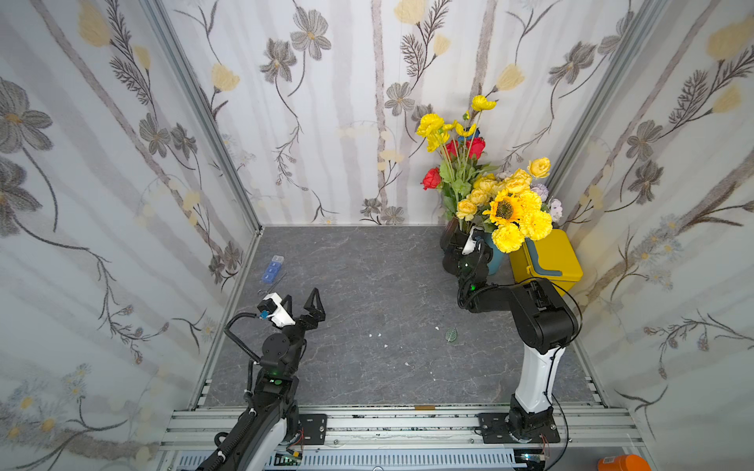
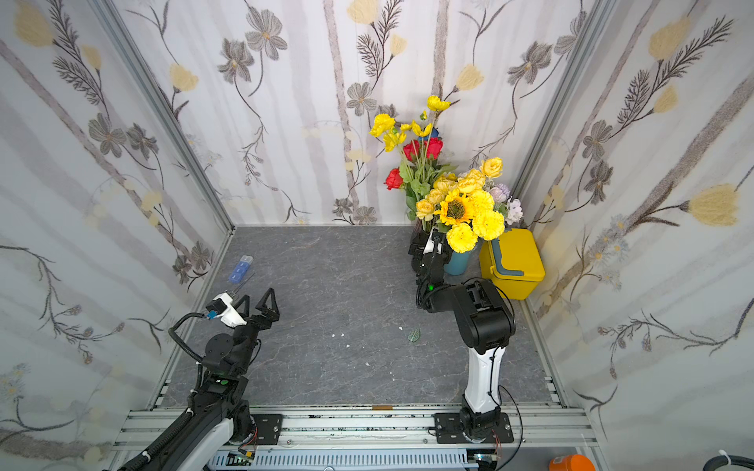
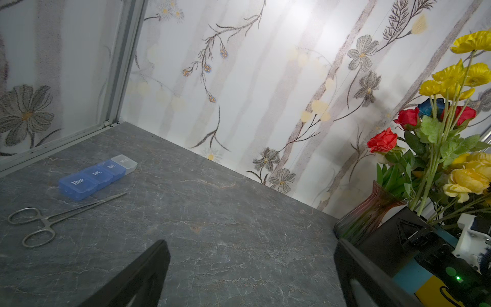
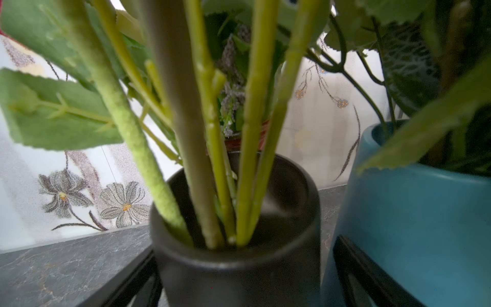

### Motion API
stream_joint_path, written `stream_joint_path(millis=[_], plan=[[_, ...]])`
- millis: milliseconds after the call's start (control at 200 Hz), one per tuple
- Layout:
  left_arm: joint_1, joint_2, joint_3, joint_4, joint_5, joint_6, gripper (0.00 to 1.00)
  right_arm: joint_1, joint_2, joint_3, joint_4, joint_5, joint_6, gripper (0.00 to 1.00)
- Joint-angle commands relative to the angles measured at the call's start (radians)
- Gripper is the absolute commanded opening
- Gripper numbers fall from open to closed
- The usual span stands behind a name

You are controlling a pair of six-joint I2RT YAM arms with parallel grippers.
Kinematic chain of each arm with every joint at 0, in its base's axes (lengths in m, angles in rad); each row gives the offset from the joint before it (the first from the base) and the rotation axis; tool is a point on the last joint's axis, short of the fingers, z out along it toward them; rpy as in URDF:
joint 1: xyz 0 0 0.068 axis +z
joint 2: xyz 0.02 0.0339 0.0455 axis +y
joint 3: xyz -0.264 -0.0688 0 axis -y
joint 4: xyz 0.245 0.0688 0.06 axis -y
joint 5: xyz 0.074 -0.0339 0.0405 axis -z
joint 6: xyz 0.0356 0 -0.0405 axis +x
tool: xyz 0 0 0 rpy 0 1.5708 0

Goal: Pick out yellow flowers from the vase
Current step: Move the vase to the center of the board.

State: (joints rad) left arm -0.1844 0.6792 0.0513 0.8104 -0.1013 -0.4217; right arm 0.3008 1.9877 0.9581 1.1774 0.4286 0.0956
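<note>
Grey marbled table (image 4: pixel 66 265) runs under the right pincer (image 4: pixel 244 244). Its jaws stand spread to either side of the black vase (image 4: pixel 239 281), low on the wall; whether they touch it I cannot tell. Just above the pincer, green stems (image 4: pixel 252 133) rise packed close out of the vase mouth. Just beside the pincer, past one jaw, stands a teal vase (image 4: pixel 411 226). High over the pincer are the yellow flowers (image 1: pixel 432 126): tall poppy-like blooms, and a lower cluster round a sunflower (image 1: pixel 505 210), mixed with red roses (image 1: pixel 431 178). As I judge it, the grasp should come up off the vase wall to a single stem, traced to a yellow bloom first. It should pinch that stem alone and draw along its line, so neighbours and vase are not dragged. Well away from it, the left pincer (image 1: pixel 301 304) hangs spread and empty.
</note>
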Motion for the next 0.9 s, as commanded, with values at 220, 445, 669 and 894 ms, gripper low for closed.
stream_joint_path(millis=[220,445,669,894], plan=[[-0.001,-0.004,-0.002,0.028,-0.01,0.008,1.0,-0.003,0.045,0.06,-0.006,0.028,-0.048,0.97],[-0.001,-0.004,-0.001,0.028,-0.012,0.011,1.0,-0.003,0.062,0.071,0.006,0.02,-0.075,0.87],[-0.001,-0.001,-0.002,0.027,-0.015,0.012,1.0,0.007,0.058,0.058,0.032,-0.008,-0.109,0.76],[0.0,-0.001,-0.002,0.026,-0.02,0.012,1.0,0.038,0.036,0.009,0.081,-0.013,-0.139,0.69]])
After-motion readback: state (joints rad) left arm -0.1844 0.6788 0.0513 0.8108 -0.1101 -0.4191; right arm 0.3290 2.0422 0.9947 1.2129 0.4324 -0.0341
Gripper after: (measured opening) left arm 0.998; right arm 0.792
